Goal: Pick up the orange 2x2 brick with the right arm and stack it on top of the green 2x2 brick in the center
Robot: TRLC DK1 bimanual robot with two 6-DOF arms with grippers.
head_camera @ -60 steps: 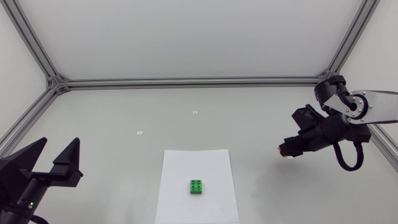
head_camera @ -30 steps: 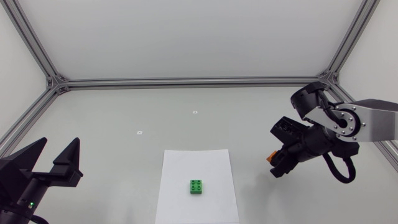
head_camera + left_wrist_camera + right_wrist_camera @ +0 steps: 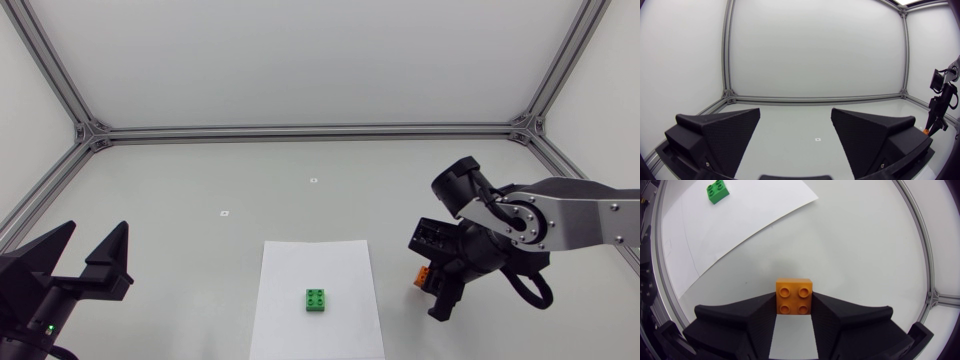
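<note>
Field note: my right hand (image 3: 437, 290) is clamped on the orange brick (image 3: 424, 277), off the paper (image 3: 290, 330), right of the green brick (image 3: 317, 300) and well apart. My left hand (image 3: 90, 258) sits spread open, farther from the green brick.

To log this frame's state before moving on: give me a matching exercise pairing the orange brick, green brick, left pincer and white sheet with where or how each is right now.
Column one:
1. orange brick
2. green brick
3. left pincer
4. white sheet

Column two:
A. open, holding nothing
B. resting on the sheet
C. clamped in the right pincer
D. lying flat, one brick on it

Pairs: 1-C, 2-B, 3-A, 4-D.
</note>
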